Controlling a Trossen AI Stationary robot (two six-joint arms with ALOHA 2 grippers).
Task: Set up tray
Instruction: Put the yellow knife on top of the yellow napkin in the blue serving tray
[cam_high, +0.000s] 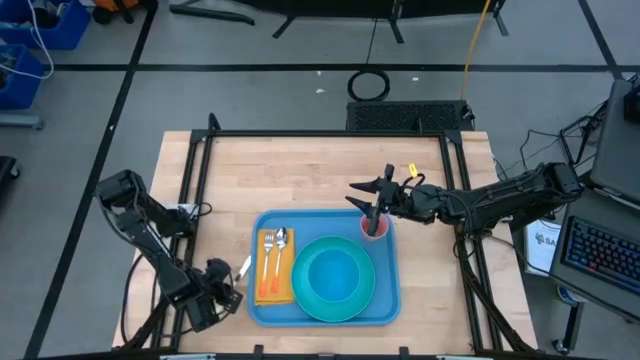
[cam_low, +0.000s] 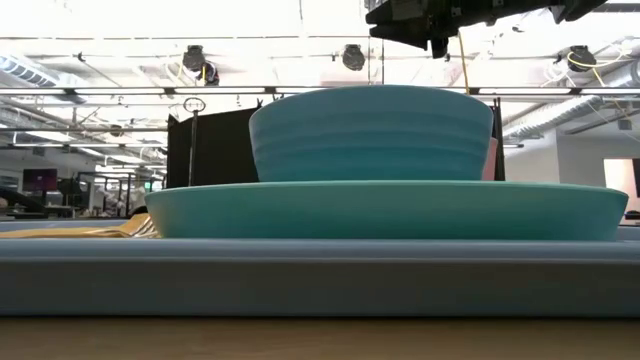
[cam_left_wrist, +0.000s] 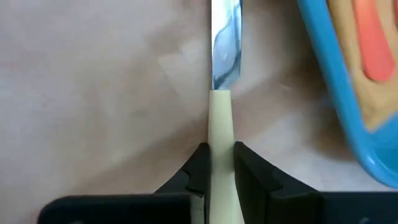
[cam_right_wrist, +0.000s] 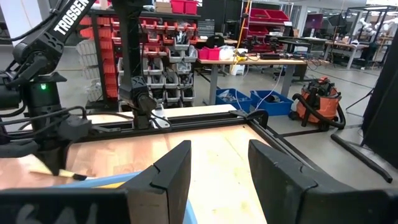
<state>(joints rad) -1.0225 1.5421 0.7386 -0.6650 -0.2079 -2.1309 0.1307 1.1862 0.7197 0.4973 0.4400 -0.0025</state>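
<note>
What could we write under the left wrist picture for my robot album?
Left gripper pinching a cream-handled knife above the wooden table, beside the blue tray.

High view: the pink cup (cam_high: 374, 228) at the tray's (cam_high: 390, 300) far right corner is partly covered by the right gripper (cam_high: 372, 211); its contents cannot be told. Left gripper (cam_high: 222, 287) is too small here to read its fingers.

Low view: bowl (cam_low: 372, 133) and plate (cam_low: 390, 210) block most of the table behind; the cup shows only as a pink sliver at the bowl's right edge. The arm overhead is cut by the top edge. Cutlery is hidden, only a napkin (cam_low: 100, 230) edge visible.

Left wrist view: knife (cam_left_wrist: 221, 93) blade runs off the frame; handle end is cut by the bottom edge. The tray and the napkin are cut by the frame.

Right wrist view: tray nearly hidden behind the fingers (cam_right_wrist: 171, 171).
</note>
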